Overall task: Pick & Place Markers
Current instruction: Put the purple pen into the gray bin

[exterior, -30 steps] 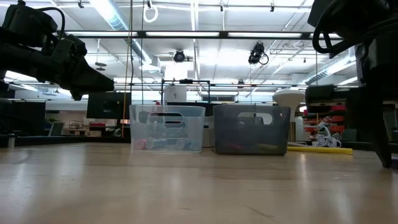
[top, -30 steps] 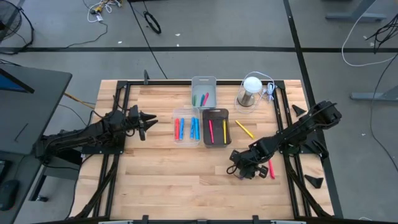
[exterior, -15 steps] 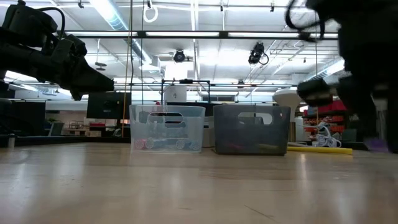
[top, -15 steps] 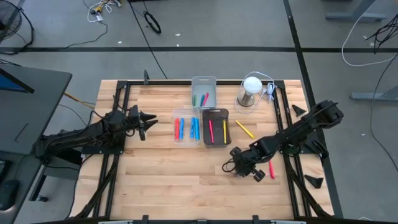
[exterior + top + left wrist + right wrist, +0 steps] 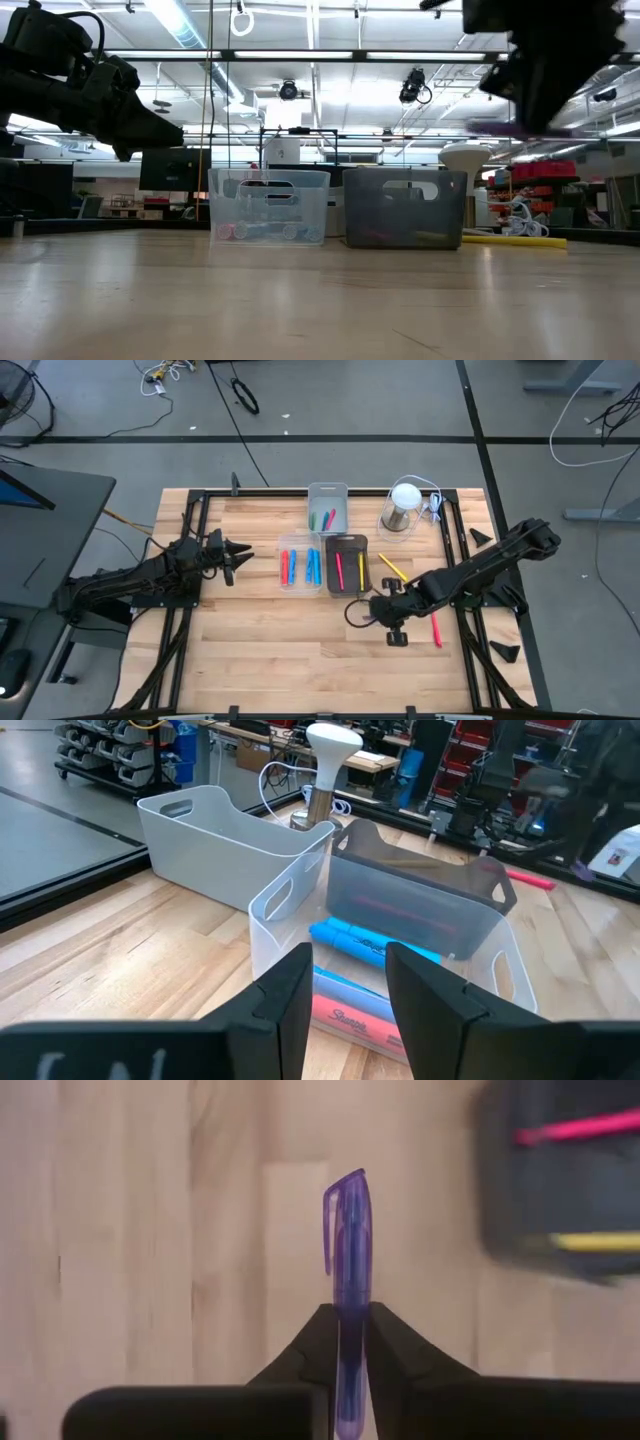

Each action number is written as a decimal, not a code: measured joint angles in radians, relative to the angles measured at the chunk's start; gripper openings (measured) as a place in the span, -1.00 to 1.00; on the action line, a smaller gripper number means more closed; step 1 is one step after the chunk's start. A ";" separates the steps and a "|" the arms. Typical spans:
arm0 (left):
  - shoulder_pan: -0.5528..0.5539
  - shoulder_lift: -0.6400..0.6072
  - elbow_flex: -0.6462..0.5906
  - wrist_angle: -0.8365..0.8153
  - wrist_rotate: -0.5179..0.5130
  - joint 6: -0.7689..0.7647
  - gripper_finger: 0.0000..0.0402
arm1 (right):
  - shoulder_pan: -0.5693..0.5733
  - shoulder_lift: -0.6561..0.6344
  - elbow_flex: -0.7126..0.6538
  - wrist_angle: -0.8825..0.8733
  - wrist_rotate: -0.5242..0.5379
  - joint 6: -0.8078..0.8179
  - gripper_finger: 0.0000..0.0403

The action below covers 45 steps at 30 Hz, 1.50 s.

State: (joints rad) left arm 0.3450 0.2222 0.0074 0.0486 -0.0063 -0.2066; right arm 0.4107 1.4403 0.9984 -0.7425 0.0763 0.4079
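Right tool [image 5: 349,1342]: clamped on purple marker [image 5: 347,1270], carrying. Left tool [image 5: 343,1010]: parted, empty. Next, by judgement: choose bin, release.

Bright ceiling strip lights glare in the low view; the right arm smears with motion blur.

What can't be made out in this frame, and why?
- High view: the purple marker is hidden under the right gripper; only the right wrist view shows the jaws shut on it.
- Low view: the right gripper is motion-blurred.
- Grey bin: walls hide the markers in the left wrist view.
- Left wrist view: left gripper cut by the bottom edge.
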 joint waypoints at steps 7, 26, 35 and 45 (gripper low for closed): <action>0.000 0.000 0.000 0.000 0.000 0.000 -0.33 | -0.043 0.000 0.114 -0.063 0.125 0.355 -0.85; 0.000 0.000 0.000 0.000 0.000 0.000 -0.33 | -0.265 0.048 0.183 -0.182 0.211 1.043 -0.85; 0.000 0.000 0.000 0.000 0.000 0.000 -0.33 | -0.472 0.191 0.355 -0.185 0.202 0.886 -0.85; 0.000 0.000 0.000 0.000 0.000 0.000 -0.33 | -0.677 0.409 0.610 -0.185 0.195 0.689 -0.85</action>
State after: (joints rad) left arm 0.3449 0.2223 0.0076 0.0486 -0.0063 -0.2063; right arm -0.2665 1.8497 1.6088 -0.9280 0.2714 1.0972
